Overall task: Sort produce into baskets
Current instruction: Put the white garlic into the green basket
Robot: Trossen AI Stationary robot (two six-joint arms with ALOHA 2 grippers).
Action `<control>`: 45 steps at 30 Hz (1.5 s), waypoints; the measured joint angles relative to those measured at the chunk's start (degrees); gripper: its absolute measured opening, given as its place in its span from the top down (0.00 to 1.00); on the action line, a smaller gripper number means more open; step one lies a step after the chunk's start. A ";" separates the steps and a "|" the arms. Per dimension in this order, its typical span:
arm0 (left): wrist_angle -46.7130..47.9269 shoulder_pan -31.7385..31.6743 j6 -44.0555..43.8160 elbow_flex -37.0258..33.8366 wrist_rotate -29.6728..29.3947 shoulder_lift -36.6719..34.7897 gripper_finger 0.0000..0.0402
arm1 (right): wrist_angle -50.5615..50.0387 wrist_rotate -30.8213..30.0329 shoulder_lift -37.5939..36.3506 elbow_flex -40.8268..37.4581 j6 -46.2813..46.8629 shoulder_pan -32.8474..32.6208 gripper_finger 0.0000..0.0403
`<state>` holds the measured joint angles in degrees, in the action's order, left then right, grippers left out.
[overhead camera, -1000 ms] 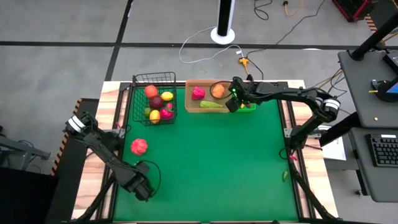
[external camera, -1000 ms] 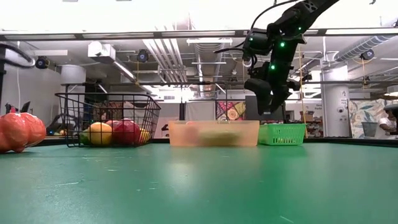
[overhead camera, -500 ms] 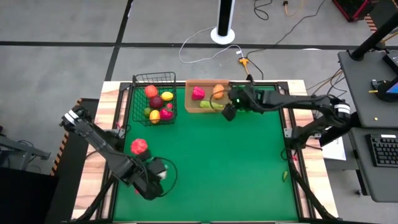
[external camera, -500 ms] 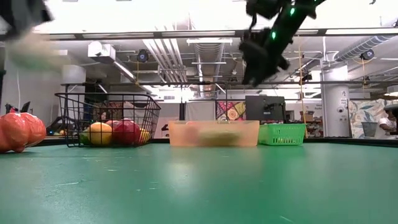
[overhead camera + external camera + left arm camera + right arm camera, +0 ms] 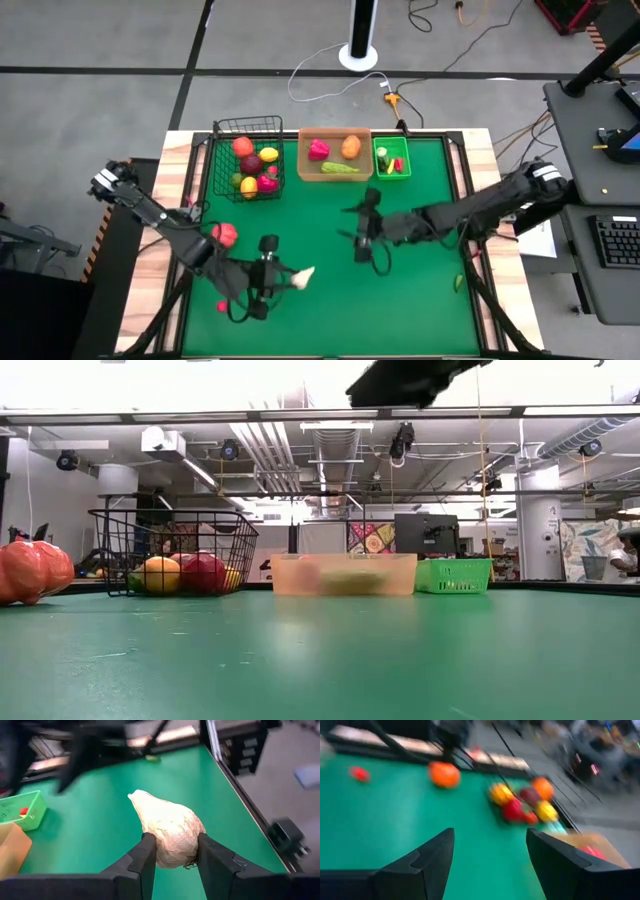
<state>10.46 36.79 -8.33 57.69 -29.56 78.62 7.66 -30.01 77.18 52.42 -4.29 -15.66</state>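
My left gripper (image 5: 272, 276) is near the table's near left, shut on a pale beige garlic-like bulb (image 5: 169, 831), which also shows in the high view (image 5: 300, 277). My right gripper (image 5: 362, 238) is open and empty over the middle of the mat; its wrist view (image 5: 490, 865) shows nothing held between the fingers. At the far edge stand a black wire basket (image 5: 248, 160) with several round pieces, a tan tray (image 5: 335, 168) with a pink, an orange and a green piece, and a small green bin (image 5: 392, 170). An orange-red piece (image 5: 224, 234) lies on the mat at the left. My left gripper pinches the bulb's fat end (image 5: 172, 851) between its two fingers (image 5: 145, 857), one on each side. The fingers lie about level and point toward the table's right. The bulb's pointed tip (image 5: 134, 796) sticks out past the fingertips. The bulb is clear of the mat.
A small red piece (image 5: 220, 305) lies on the mat near the left arm. A small green piece (image 5: 458, 283) lies on the mat near its right edge. The green mat (image 5: 420, 300) between the arms and the near right corner is bare.
My right gripper has left the green bin at the far edge, risen, and swung toward the table's middle and near side. My left gripper has gone toward the table's right and a little toward the far edge.
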 joint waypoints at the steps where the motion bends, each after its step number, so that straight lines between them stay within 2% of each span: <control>1: -3.21 -0.67 0.30 -2.17 -0.01 -0.68 0.74 | 2.92 0.21 0.82 -0.28 -0.99 -1.38 0.40; 6: -18.23 -3.18 3.16 -10.83 -0.01 -2.17 0.74 | 14.89 3.13 5.83 -0.63 -2.33 -5.10 0.39; 11: -29.30 -3.20 10.53 -16.35 0.04 -2.11 0.74 | 31.73 11.83 12.07 -0.87 -3.27 -5.46 0.36; 18: -31.47 -3.20 12.91 -17.50 0.06 -2.02 0.74 | 51.48 19.50 20.96 -1.15 -2.21 -5.02 0.37; 25: -31.89 -3.07 15.84 -17.18 1.63 -1.97 0.74 | 59.73 19.95 25.73 -1.15 1.31 -4.40 0.43; 33: -32.03 -3.10 17.85 -17.18 1.63 -2.00 0.74 | 60.90 19.97 26.01 -1.03 1.74 -4.44 0.57; 40: -32.32 -3.10 18.22 -17.16 1.79 -2.00 0.74 | 60.87 20.00 26.01 -0.89 2.25 -4.33 0.80; 45: -32.24 -3.12 16.51 -17.16 -0.06 -2.00 0.69 | 60.87 19.94 26.01 -0.89 2.30 -4.31 0.94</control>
<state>-21.78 33.67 8.17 40.53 -29.62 76.62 68.53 -10.07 103.20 51.53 -1.99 -19.97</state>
